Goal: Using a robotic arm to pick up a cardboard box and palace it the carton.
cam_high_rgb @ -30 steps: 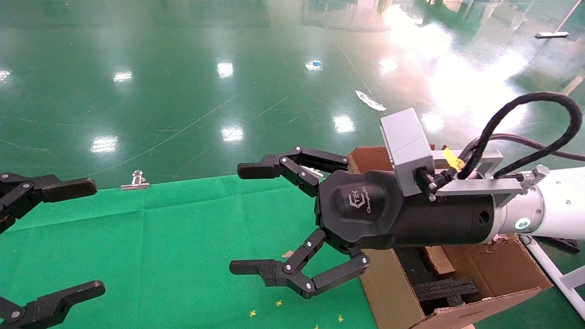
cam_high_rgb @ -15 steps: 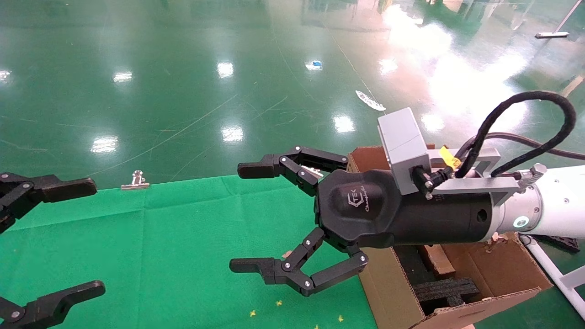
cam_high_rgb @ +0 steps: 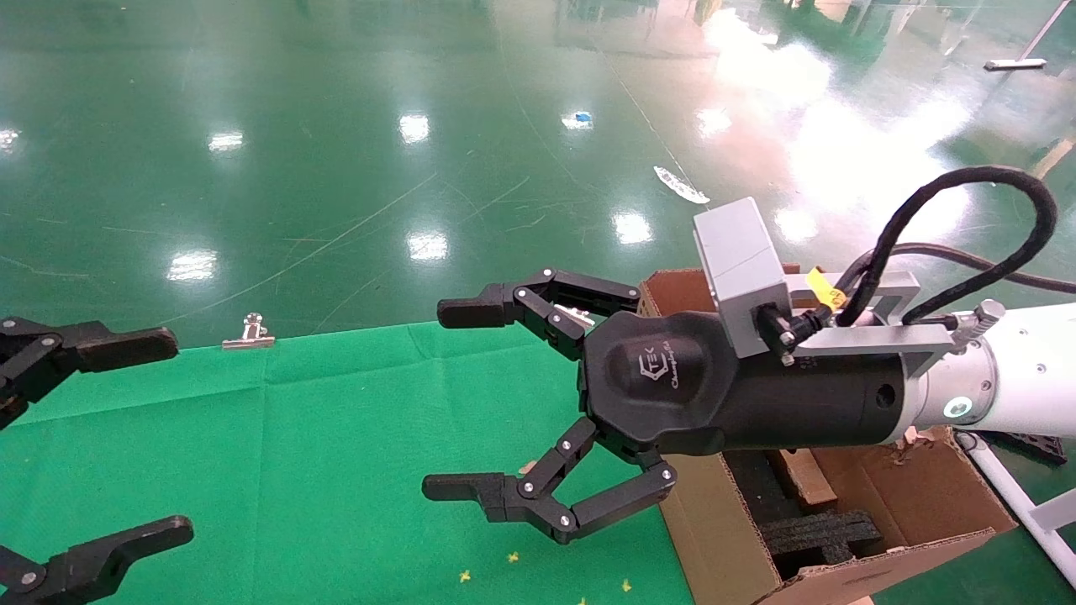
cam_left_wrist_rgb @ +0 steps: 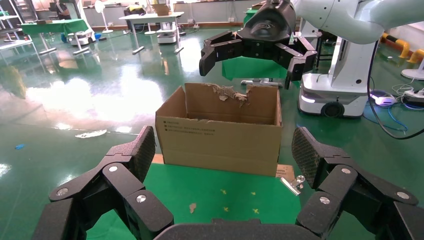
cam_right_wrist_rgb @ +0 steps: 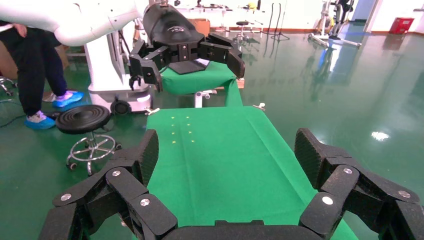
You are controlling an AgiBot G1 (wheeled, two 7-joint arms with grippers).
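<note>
At the far left edge of the head view you have the left gripper point(cam_high_rgb: 101, 437), its two black fingers spread wide apart with nothing between them, hanging over the green cloth-covered worktop point(cam_high_rgb: 294, 454). Just beyond the worktop's far edge, upper left of centre, a small silver binder clip point(cam_high_rgb: 249, 335) sits at the cloth's border. A few yellow specks point(cam_high_rgb: 511, 557) lie on the cloth near the lower middle of the frame.

Moving to the centre, your right gripper point(cam_high_rgb: 445, 402) on the robotic arm point(cam_high_rgb: 1009, 386) points toward the left of the frame, fingers fully apart and holding nothing; it hangs above the worktop's right edge. A grey camera block point(cam_high_rgb: 740, 269) and a looping black cable point(cam_high_rgb: 967, 227) ride on its wrist.

At the lower right, the carton point(cam_high_rgb: 723, 538) stands open beside the worktop, partly under the arm, with black foam pieces point(cam_high_rgb: 820, 533) inside it. A brown cardboard piece point(cam_high_rgb: 803, 477) shows next to the foam; you cannot tell whether that is the cardboard box.

In the left wrist view the carton point(cam_left_wrist_rgb: 220, 137) stands just past the cloth's edge, torn flaps up, small black print on its near side, with the right gripper point(cam_left_wrist_rgb: 257, 52) above it.
</note>
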